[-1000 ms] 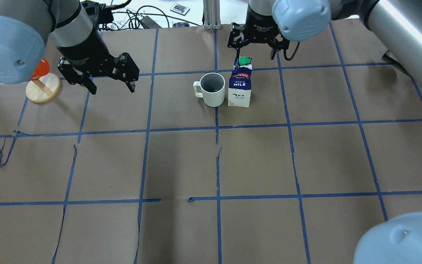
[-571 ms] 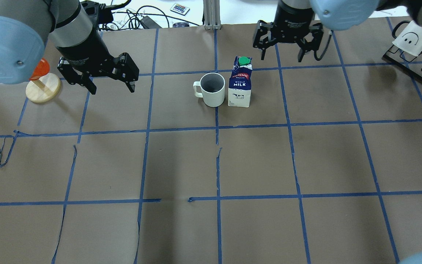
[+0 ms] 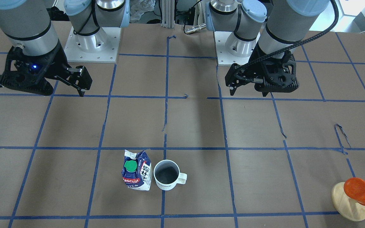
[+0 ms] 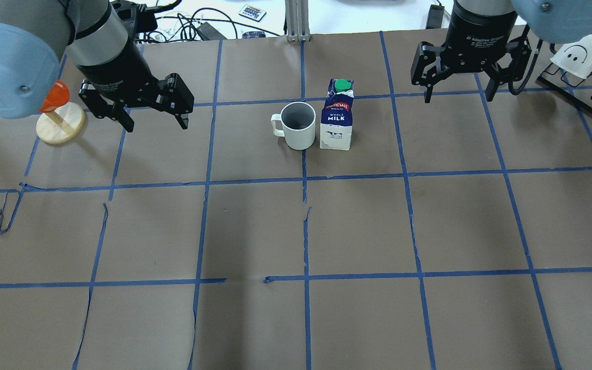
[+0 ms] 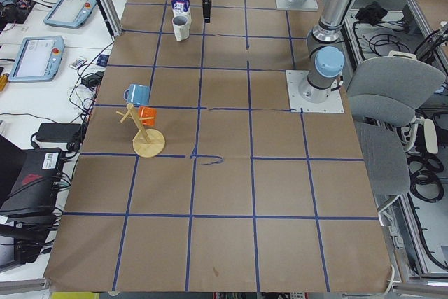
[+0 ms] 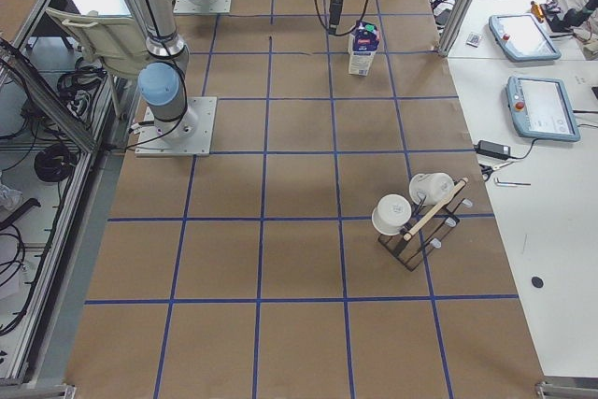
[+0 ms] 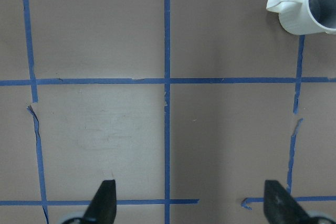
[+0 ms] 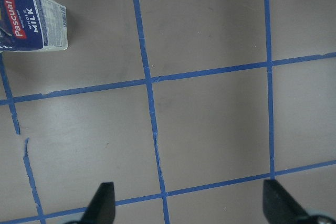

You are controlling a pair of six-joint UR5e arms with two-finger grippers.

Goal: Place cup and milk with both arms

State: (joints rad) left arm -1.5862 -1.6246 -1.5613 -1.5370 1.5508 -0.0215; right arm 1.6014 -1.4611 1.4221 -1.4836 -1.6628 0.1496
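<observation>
Front-facing view: cup (image 3: 166, 174) and milk (image 3: 136, 174) stood side by side toward the worktop's (image 3: 201, 126) edge opposite the robot. Overhead: left pincer (image 4: 157, 126) and right pincer (image 4: 458, 97) hung spread, empty, apart from both. Placing seemed done; the next move probably called only for retreat.

My left wrist view crops the cup (image 7: 303, 15) at its corner; my right crops the milk (image 8: 35, 23) likewise.

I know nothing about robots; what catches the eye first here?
A white cup and a blue milk carton stand side by side on a brown table gridded with blue tape. Over it hang the left tool and right tool, black, open and empty, one on each side of the pair.
</observation>
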